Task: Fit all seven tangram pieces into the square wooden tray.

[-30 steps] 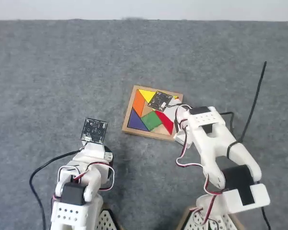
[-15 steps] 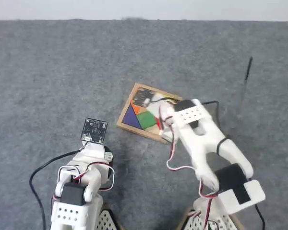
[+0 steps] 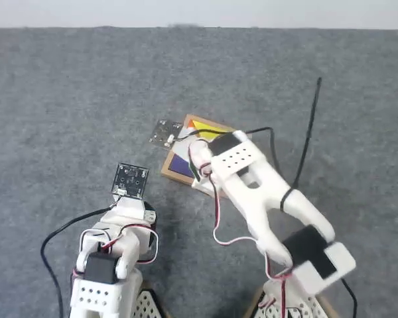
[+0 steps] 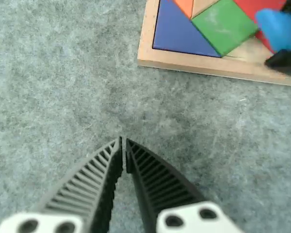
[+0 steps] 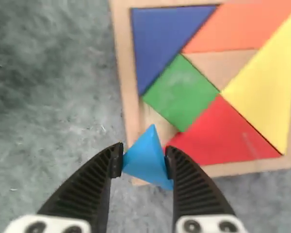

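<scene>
Right wrist view, blue triangle [image 5: 146, 162] in pincer [image 5: 143, 154]

Square wooden tray [image 3: 167, 171] lies skewed in the middle of the grey table [image 3: 66, 99]. Yellow triangle [image 3: 202, 126] is at its 12 o'clock and dark blue triangle [image 3: 179, 164] at 8. Orange piece [image 5: 242, 29], green square [image 5: 179, 92] and red triangle [image 5: 223, 133] are seated flat. Light blue triangle [image 5: 144, 162] is pinched in the right gripper [image 5: 143, 154], over the rim beside green and red.
</scene>
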You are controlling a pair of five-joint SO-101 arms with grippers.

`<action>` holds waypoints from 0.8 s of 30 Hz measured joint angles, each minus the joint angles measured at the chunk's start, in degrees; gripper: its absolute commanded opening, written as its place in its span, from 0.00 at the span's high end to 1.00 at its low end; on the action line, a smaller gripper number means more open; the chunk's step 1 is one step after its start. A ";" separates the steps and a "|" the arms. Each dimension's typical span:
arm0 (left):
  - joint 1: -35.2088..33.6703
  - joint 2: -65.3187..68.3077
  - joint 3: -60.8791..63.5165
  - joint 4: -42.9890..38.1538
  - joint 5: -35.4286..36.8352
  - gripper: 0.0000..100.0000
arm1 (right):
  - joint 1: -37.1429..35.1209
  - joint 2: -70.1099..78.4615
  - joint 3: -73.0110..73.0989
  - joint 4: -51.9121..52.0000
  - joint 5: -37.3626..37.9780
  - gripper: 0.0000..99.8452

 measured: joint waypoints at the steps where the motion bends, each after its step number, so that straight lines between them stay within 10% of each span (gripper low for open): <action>1: 0.00 0.00 0.00 0.00 0.00 0.99 | -0.09 1.23 -0.18 0.00 0.00 0.95; 24: 0.00 0.00 0.00 0.00 0.00 0.99 | 0.26 9.05 -6.07 0.00 -4.92 0.88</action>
